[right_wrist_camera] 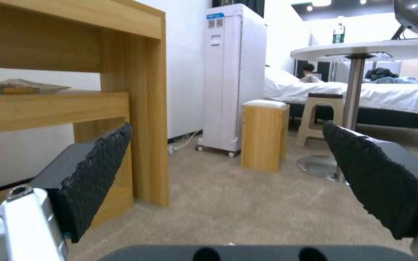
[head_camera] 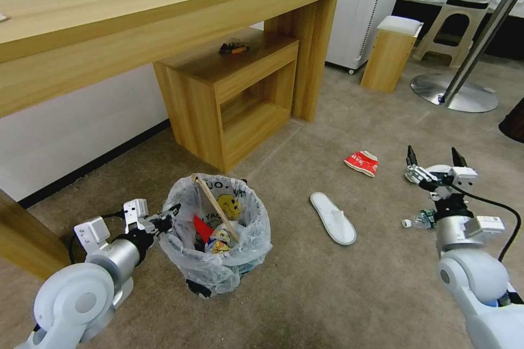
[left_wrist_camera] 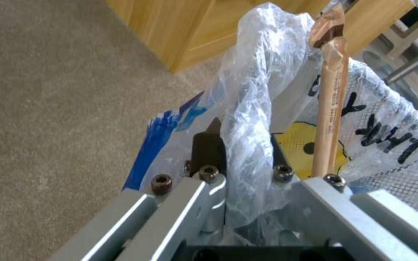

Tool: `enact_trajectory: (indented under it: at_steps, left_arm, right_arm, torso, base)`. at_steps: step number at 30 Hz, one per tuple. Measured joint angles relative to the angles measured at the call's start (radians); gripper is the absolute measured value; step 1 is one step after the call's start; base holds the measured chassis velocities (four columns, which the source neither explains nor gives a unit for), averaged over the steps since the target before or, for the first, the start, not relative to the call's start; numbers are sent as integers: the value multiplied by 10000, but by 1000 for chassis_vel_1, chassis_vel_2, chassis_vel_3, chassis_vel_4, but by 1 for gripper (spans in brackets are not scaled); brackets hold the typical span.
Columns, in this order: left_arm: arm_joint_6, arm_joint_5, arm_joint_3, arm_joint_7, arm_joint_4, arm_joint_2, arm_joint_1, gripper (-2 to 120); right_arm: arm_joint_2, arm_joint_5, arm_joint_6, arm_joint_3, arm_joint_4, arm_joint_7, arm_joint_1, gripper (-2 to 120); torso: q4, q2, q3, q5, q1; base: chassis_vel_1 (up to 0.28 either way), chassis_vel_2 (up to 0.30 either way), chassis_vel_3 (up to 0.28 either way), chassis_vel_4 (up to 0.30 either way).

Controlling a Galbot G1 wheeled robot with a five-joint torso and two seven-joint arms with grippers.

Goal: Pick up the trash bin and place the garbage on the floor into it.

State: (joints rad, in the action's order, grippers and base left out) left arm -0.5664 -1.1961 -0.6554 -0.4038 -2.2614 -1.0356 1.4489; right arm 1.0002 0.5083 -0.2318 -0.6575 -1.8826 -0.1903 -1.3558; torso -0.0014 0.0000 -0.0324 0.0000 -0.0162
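The trash bin (head_camera: 218, 240), lined with a crinkly white bag showing a yellow figure, stands on the floor (head_camera: 338, 294). It holds a wooden stick (head_camera: 214, 206), a red wrapper and other litter. My left gripper (head_camera: 165, 223) is shut on the bin's rim and bag; in the left wrist view, my left gripper (left_wrist_camera: 243, 148) pinches the bag (left_wrist_camera: 255, 79) beside the stick (left_wrist_camera: 332, 108). On the carpet lie a red wrapper (head_camera: 361, 163), a white slipper (head_camera: 333, 217) and a clear bottle (head_camera: 419, 221). My right gripper (head_camera: 435, 161) (right_wrist_camera: 228, 134) hovers open above the bottle, holding nothing.
A long wooden desk (head_camera: 164, 11) with a low cabinet (head_camera: 234, 98) stands behind the bin. A wooden box stool (head_camera: 390, 52), a white floor unit (head_camera: 365, 5), a plastic stool (head_camera: 453, 27) and a round table base (head_camera: 456, 92) stand at the back right.
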Motion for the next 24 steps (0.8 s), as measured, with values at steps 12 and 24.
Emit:
enact_trajectory:
  at_steps: [12,24]
  left_arm:
    - [23,141,79,65,53,-40,64,3]
    - [51,151,145,76,114,-35,59,3]
  right_arm:
    - [72,-56,-67,222,29,74,106,100]
    - [72,-26,-51,338,26,107,197,100]
  torso:
    - [1,0,-1,0,0]
    - [1,0,-1,0,0]
  base:
    - [0,0,0,0]
    - [-20,-21,-20,-16]
